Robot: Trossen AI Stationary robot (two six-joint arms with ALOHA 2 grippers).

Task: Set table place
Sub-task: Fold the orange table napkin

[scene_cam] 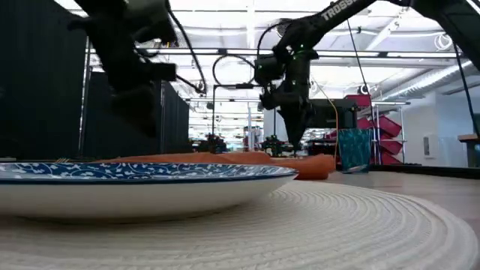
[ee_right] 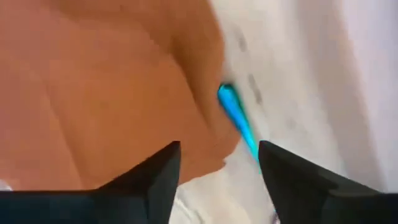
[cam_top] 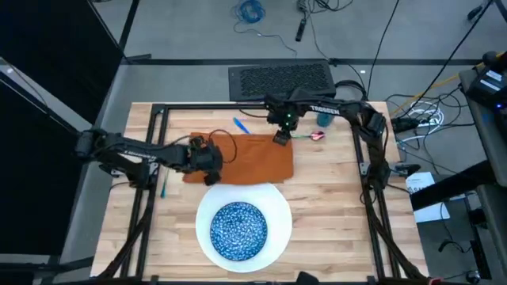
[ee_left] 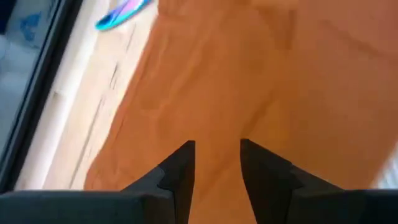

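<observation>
1. Nearest the front edge of the counter [cam_top: 333,214] sits the white placemat [cam_top: 279,212] with the blue patterned plate [cam_top: 238,229] centred on it. Stacked like that, they look already placed as the anchor of the setting, so the rest would be arranged around them.

2. Just behind the placemat lies the orange napkin [cam_top: 249,156], spread flat, its near edge touching or slightly overlapping the placemat's rim. It sits behind the plate, not beside it, so it probably needs shifting.

3. The left gripper [ee_left: 216,163] hovers over the napkin's left end. Its jaws stand slightly apart with only cloth showing between them, holding nothing; whether the tips touch the fabric I cannot tell. The pose suits pinching that end to drag or fold it.

4. The right gripper [ee_right: 217,163] hangs at the napkin's far right corner, jaws wide open and empty. A light-blue piece of cutlery [ee_right: 237,118] lies just beside the cloth's edge ahead of them, likely its next target.

5. Farther back, another light-blue piece [cam_top: 241,125] rests at the napkin's far edge, and the small teal cup [cam_top: 323,119] stands near the far right rail, both apparently unplaced.
</observation>
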